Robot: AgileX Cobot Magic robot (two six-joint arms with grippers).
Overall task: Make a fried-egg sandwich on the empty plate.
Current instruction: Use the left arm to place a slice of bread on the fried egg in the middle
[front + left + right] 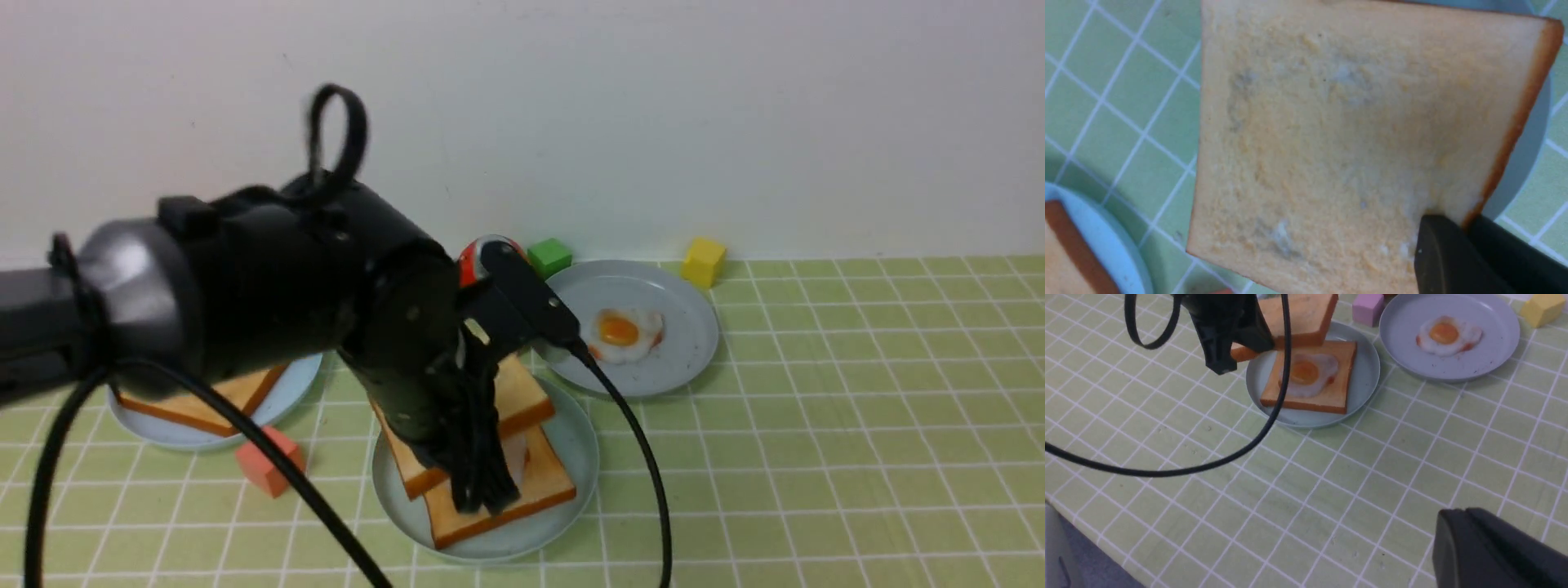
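- Your left gripper [483,490] pinches a corner of the toast slice [1331,143]; right gripper [1457,535] looks closed, empty.
- Shift toward 5 o'clock over the fried egg [1306,373]; lower flat.

The right half of the worktop [857,457] lies open as far as the grey-blue plate [690,351] and the yellow block [704,260] by the wall. Above the mint-green plate [581,453], the left arm [269,286], the upper toast slice [522,396] it holds and a hanging cable [649,465] bar the way. The gap toward the light blue plate [302,384] seems narrow, and an orange-red block [269,461] stands in it.
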